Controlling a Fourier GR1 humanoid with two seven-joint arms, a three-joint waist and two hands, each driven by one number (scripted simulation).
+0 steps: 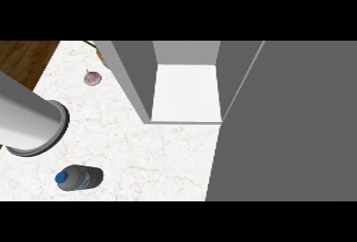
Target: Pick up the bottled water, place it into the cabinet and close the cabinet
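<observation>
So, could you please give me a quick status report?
No robot hand in view. Bottled water on counter, lower left, not yet picked up. Cabinet open, door swung right. Grey cylinder close beside bottle; small bulb further back.

grey cylinder cut by left edge, cabinet door (293, 123) by right.

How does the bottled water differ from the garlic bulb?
The bottled water is dark with a blue cap; the garlic bulb is pale purple. The bottled water looks bigger than the garlic bulb. The bottled water is near the view's lower edge; the garlic bulb lies farther back, near the cabinet. Both sit on the counter.
</observation>
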